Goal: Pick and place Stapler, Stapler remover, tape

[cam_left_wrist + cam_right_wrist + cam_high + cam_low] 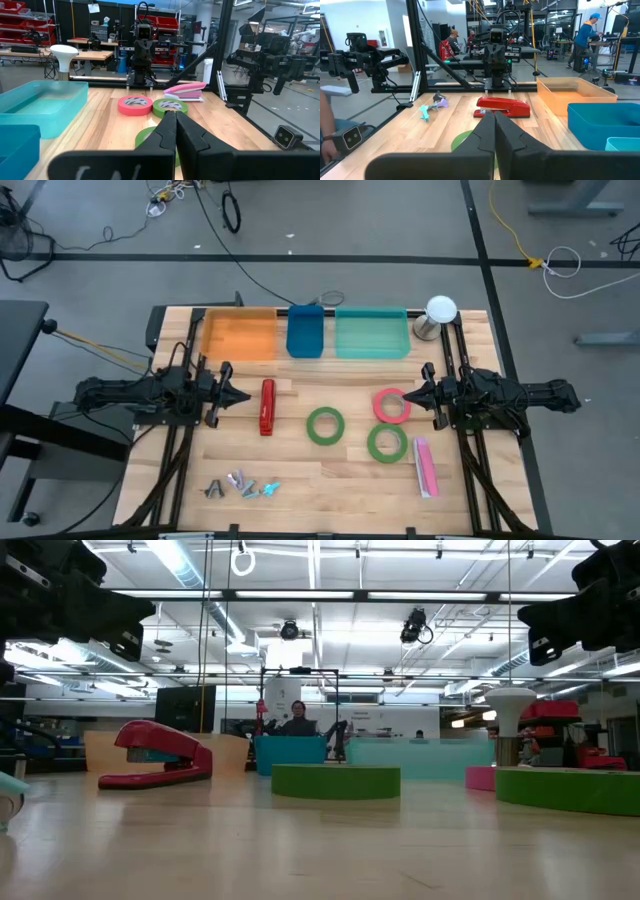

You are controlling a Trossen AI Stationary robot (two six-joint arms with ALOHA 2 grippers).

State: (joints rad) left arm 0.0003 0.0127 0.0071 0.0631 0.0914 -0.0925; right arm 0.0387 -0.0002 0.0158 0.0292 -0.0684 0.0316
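Observation:
A red stapler [267, 407] lies on the table left of centre, also in the right wrist view [503, 106]. A pink stapler [426, 467] lies at the near right. Two green tape rolls [325, 425] [386, 443] and a red-pink roll [392, 406] lie flat mid-table. Several staple removers [240, 484] lie near the front left. My left gripper [243, 396] hovers shut and empty left of the red stapler. My right gripper [407, 394] hovers shut and empty beside the red-pink roll.
Three bins stand along the far edge: orange [238, 333], blue [305, 332] and teal [372, 333]. A white-topped post [439, 316] stands at the far right. People show in the room beyond the table.

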